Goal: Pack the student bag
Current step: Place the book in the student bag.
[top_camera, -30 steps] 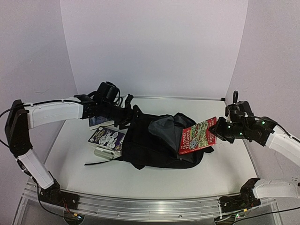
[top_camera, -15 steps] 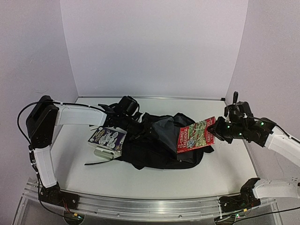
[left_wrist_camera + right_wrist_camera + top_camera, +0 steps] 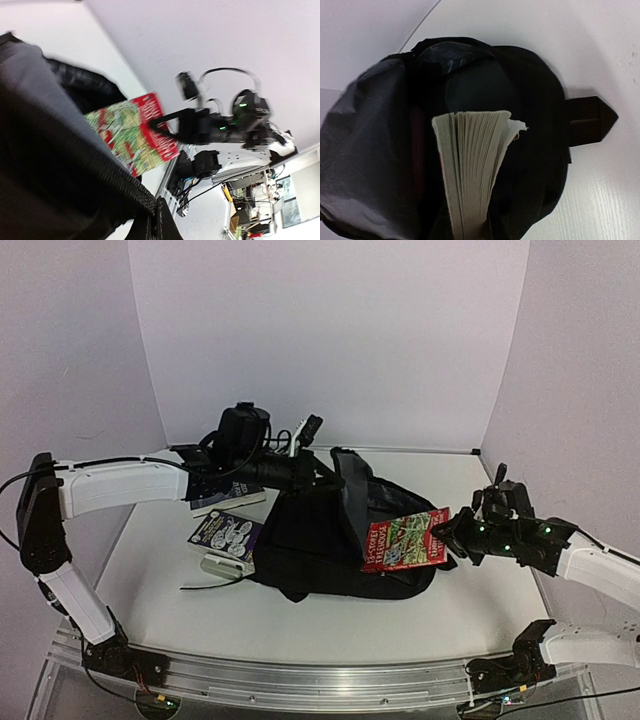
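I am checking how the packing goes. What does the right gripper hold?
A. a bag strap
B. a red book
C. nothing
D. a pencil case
B: the right gripper is shut on the red book, holding it at the mouth of the bag.

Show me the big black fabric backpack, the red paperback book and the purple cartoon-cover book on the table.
black fabric backpack (image 3: 300, 558): top view, front fabric panel.
red paperback book (image 3: 405, 540): top view, cover middle.
purple cartoon-cover book (image 3: 228, 532): top view, cover middle.
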Robot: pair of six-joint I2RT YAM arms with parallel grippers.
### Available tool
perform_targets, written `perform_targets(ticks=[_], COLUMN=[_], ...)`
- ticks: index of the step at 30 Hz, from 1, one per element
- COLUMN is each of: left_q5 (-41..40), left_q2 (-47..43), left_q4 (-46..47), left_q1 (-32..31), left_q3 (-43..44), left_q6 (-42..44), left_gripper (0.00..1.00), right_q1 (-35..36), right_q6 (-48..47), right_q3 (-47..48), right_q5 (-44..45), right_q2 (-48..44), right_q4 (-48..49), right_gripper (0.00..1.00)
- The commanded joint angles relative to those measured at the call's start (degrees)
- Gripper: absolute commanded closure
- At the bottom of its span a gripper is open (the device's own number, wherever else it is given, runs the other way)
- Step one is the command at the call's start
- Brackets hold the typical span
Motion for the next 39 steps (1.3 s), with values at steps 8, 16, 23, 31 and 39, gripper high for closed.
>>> perform_targets(ticks=[8, 16, 23, 31, 39], left_q5=[4.76, 6.03, 7.3, 7.77, 8.08], left_q2=[-3.31, -1.74, 0.06, 1.05, 2.31], left_q4=[5.41, 7.47, 6.81, 7.02, 6.16], left_q1=[-0.11, -0.14, -0.11, -0.03, -0.04], left_q3=[0.79, 1.62, 3.36, 4.1, 9.1], left_q6=[4.67, 2.4, 1.2, 0.4, 2.2], left_gripper=[1.0, 1.0, 1.0, 1.0, 1.0], right_q1=[0.12, 2.28, 6.65, 8.18, 9.46], right_q6=[5.26, 5.79, 4.57, 4.22, 11.13], right_q3=[2.38, 4.03, 8.5, 14.7, 14.58], right_q5=[-8.73, -7.64, -3.55, -2.87, 2.4], right_q2=[8.61, 20.32, 35.68, 48.76, 52.07], right_q4=[24.57, 38.96, 51.07, 55.76, 50.31], right_gripper=[1.0, 1.0, 1.0, 1.0, 1.0])
